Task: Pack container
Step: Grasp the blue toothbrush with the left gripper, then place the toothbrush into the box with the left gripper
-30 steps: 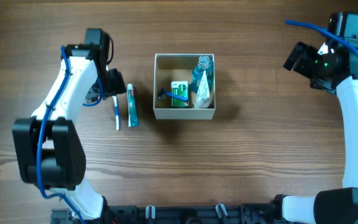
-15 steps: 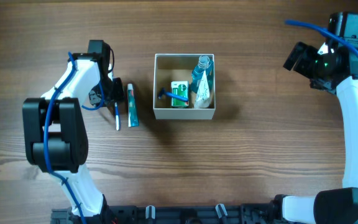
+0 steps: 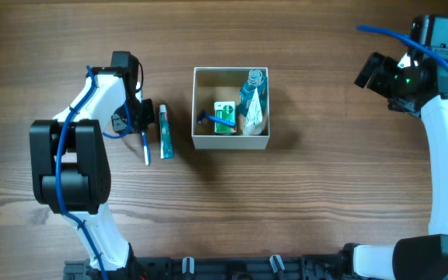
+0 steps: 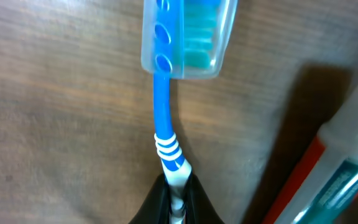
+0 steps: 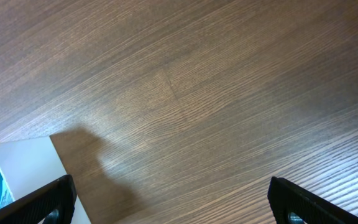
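The container (image 3: 231,141), a square white-walled box with a tan floor, stands mid-table and holds a green-and-white packet (image 3: 225,117), a blue razor (image 3: 206,118) and a bagged blue bottle (image 3: 253,101). Left of it lie a toothpaste tube (image 3: 165,132) and a blue-and-white toothbrush (image 3: 146,145) with a clear cap over its head (image 4: 188,37). My left gripper (image 4: 178,194) is shut on the toothbrush's handle, at table level. The toothpaste tube (image 4: 340,168) lies just right of it. Far right, my right gripper (image 5: 169,202) hangs open over bare wood, with the container's corner (image 5: 27,171) at its left.
The wooden table (image 3: 325,194) spreads around the container. My left arm (image 3: 92,101) bends in from the bottom edge, and my right arm (image 3: 442,132) stands along the right edge.
My left gripper moved down onto the toothbrush's handle and shut on it. The right arm stayed still.
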{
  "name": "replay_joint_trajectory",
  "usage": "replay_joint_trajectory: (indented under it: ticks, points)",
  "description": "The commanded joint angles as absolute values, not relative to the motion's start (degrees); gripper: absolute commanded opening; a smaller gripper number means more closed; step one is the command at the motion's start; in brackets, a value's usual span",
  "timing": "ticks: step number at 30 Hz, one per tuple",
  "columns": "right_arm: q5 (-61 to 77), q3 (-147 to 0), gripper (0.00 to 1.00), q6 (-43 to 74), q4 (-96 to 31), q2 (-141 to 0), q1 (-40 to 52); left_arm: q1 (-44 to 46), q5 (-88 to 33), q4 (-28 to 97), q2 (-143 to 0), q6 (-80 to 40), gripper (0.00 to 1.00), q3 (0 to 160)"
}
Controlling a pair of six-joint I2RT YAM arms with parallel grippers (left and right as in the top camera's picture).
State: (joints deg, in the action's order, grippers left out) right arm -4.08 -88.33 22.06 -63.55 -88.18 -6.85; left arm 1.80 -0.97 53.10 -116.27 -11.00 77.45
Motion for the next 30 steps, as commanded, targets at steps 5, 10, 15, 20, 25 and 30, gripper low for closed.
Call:
replay_joint_trajectory:
  ticks: [5,10,15,20,25,30]
  points:
    - [-3.79,-88.97,1.00,22.55,-63.42,-88.88,-6.98,2.61,-3.49,64.88,-106.45,-10.72,0.04,86.41]
    - [-3.79,-88.97,1.00,22.57,-63.42,-88.88,-6.98,7.35,-9.04,63.90,-97.73,-10.74,0.04,88.88]
    - [-3.79,-88.97,1.00,22.57,-63.42,-88.88,-6.98,15.70,-8.95,57.39,-94.59,-11.66,0.04,88.88]
    - [-3.79,-88.97,1.00,22.57,-63.42,-88.88,-6.98,22.74,-7.31,51.66,-97.97,-19.09,0.04,88.79]
    - [-3.79,-88.97,1.00,22.55,-63.42,-88.88,-6.98,27.14,-5.32,48.31,-104.97,-21.54,0.04,88.75]
    - [-3.79,-88.97,1.00,22.55,-63.42,-88.88,-6.98,27.51,-5.26,47.66,-110.41,-21.47,0.04,88.75]
